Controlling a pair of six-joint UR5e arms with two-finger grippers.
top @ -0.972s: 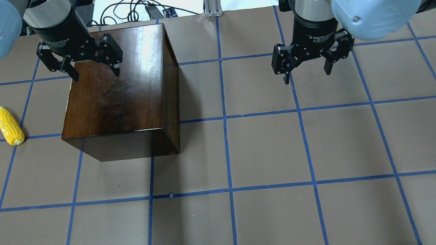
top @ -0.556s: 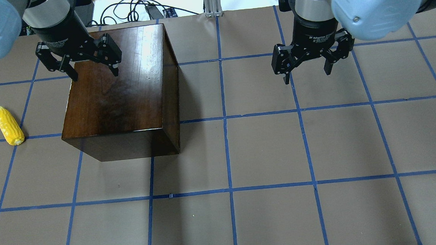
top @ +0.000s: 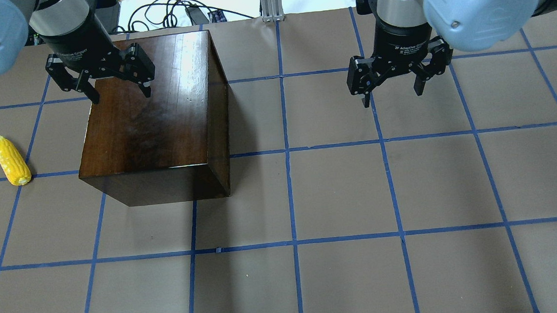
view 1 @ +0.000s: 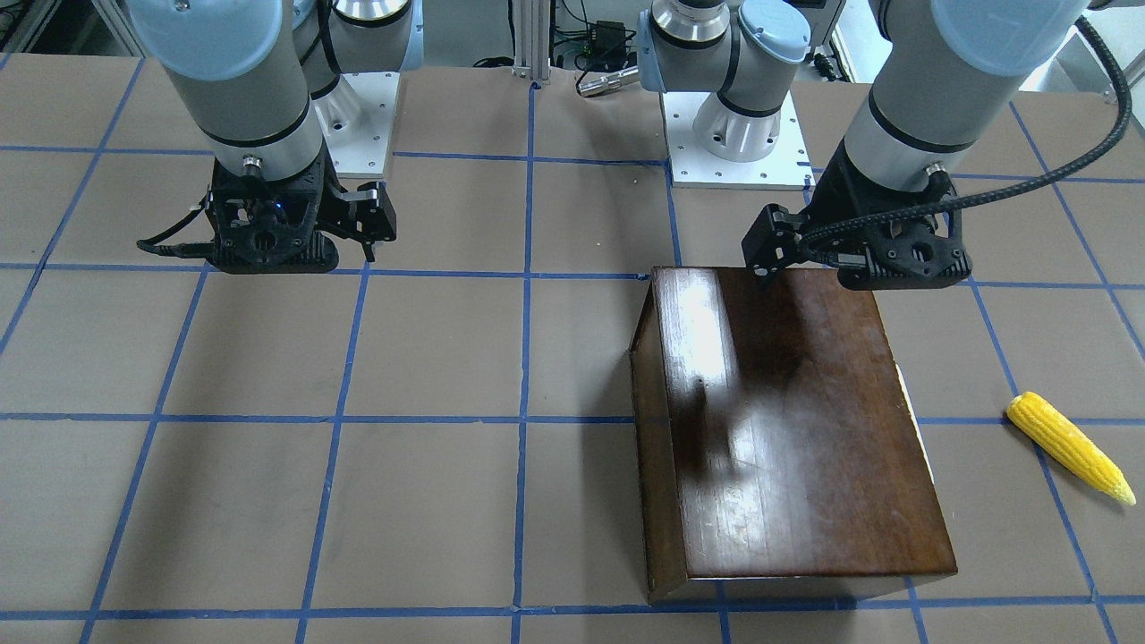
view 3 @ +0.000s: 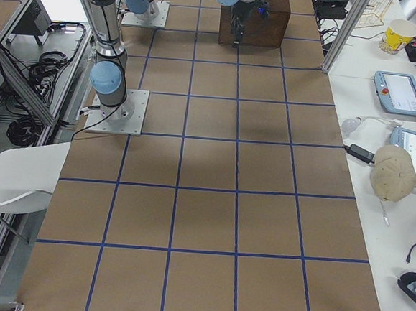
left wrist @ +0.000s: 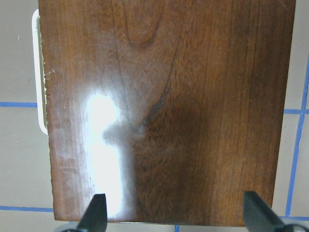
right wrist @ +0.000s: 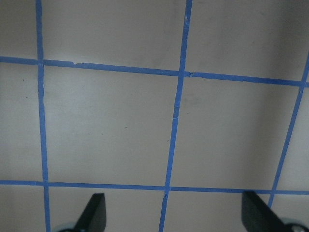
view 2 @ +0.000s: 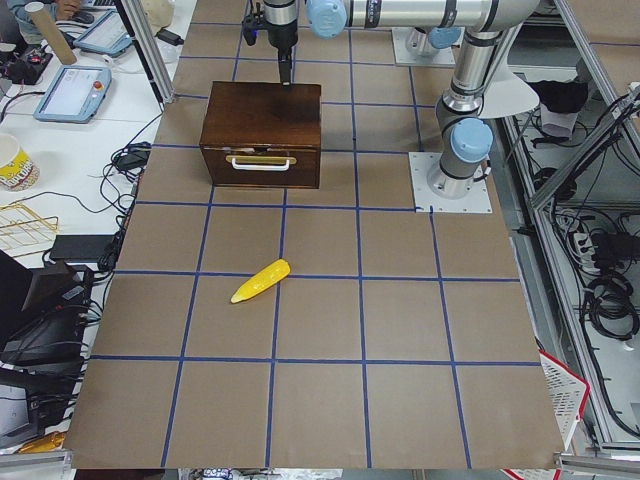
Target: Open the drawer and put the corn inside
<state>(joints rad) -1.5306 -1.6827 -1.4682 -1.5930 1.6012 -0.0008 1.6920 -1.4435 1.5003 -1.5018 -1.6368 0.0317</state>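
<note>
The glossy dark-brown box (top: 155,115) stands at the table's left. Its drawer (view 2: 262,172) is shut; the front panel with a pale handle (view 2: 262,160) faces the robot's left end of the table. The yellow corn (top: 13,160) lies on the table left of the box, apart from it; it also shows in the front-facing view (view 1: 1069,447). My left gripper (top: 121,96) is open and empty, hovering above the box top's far left part, which fills the left wrist view (left wrist: 164,106). My right gripper (top: 393,96) is open and empty above bare table at the far right.
The table is brown paper with a blue tape grid (top: 288,151). The arm bases (view 1: 733,134) stand at the table's robot edge. Cables and an aluminium post (top: 269,2) lie beyond the far edge. A desk with tablets and a cup (view 2: 12,160) runs along the table's far side.
My left gripper has crept a little toward the far left over the box top. The right gripper, the box and the corn have not moved.
</note>
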